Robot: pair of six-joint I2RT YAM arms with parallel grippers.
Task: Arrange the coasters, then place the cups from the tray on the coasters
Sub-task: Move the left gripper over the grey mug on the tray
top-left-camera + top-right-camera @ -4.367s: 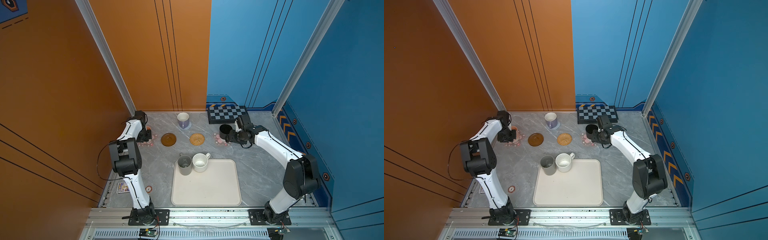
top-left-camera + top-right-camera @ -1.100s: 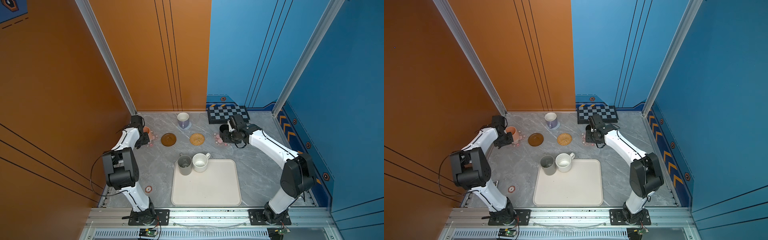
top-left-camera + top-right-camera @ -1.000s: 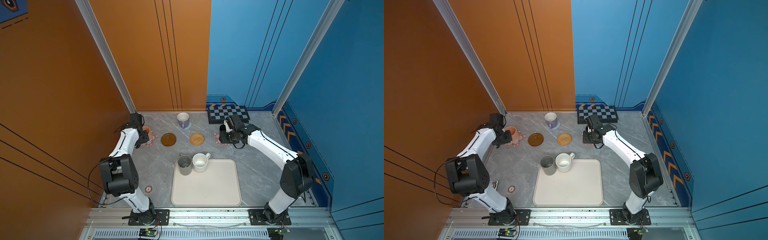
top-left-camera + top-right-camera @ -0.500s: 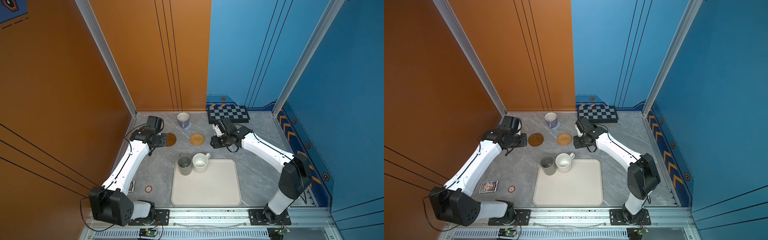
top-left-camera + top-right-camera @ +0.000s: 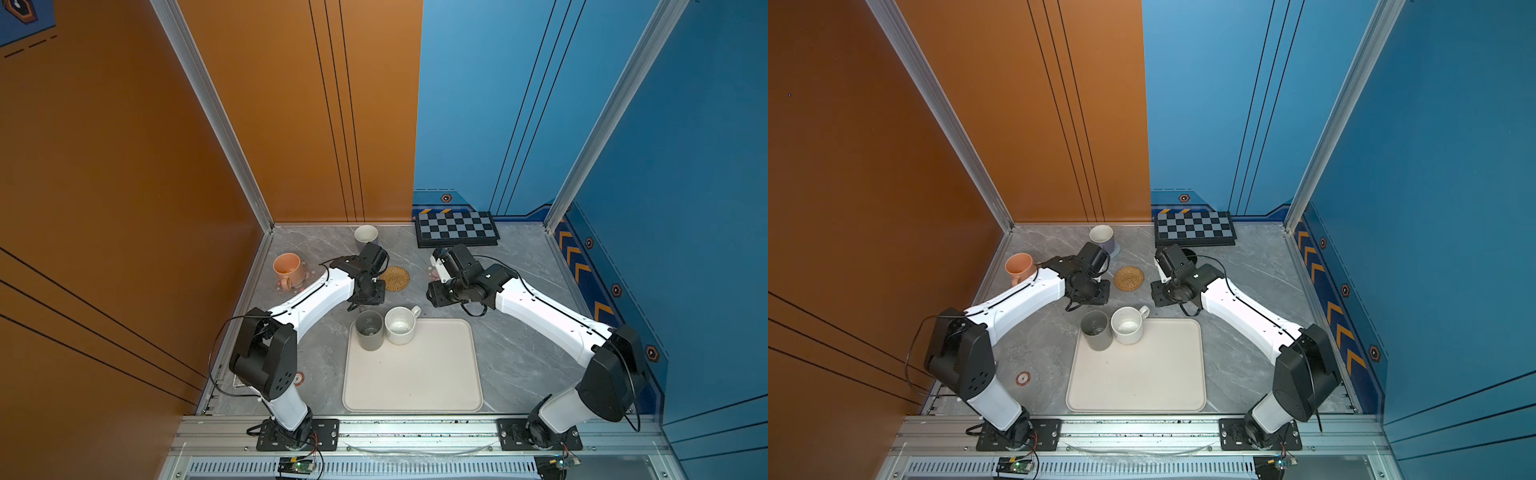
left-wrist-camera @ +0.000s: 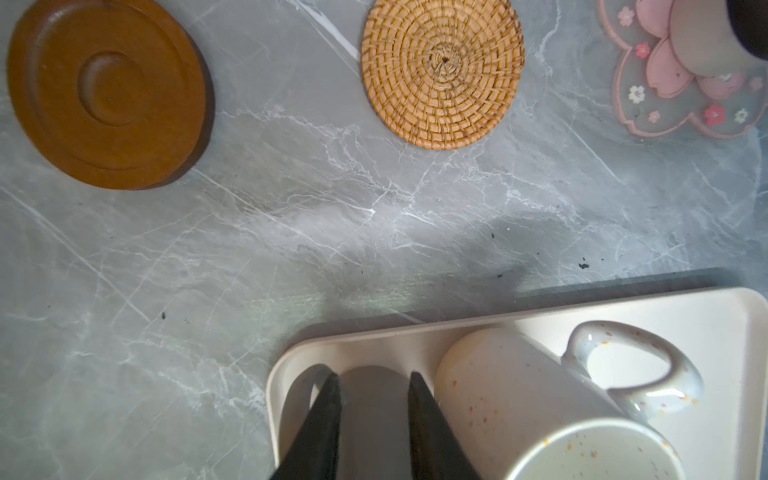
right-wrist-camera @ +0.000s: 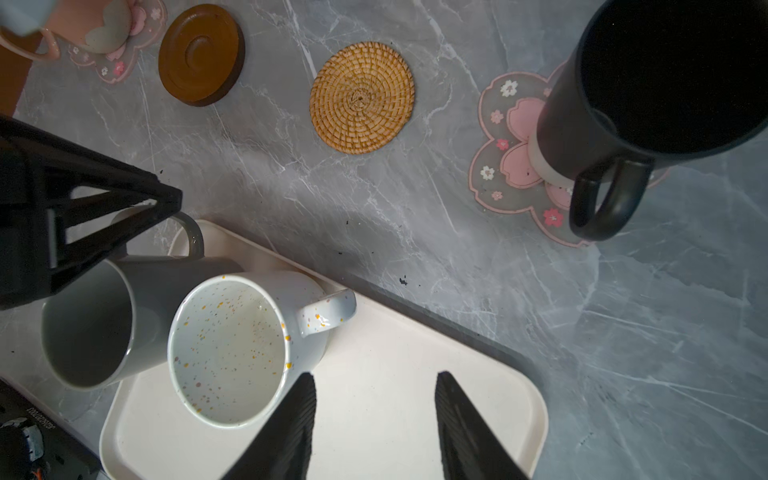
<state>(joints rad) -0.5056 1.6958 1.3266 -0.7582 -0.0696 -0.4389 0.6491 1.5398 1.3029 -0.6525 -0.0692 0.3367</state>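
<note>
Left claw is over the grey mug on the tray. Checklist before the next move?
1. Bare coasters for two more mugs: ok, the brown disc and the rattan round carry nothing.
2. Both the grey mug and the speckled white mug upright on the tray: ok.
3. Gap between those two mugs: not ok, none shows.
4. Aim of the left claw on the grey mug's handle: cannot tell, its fingers block the view.
5. Is the right claw open and empty: ok, over the tray.

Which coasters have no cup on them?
The brown ringed disc and the tan rattan round, lying bare side by side; the rest each hold a cup.
</note>
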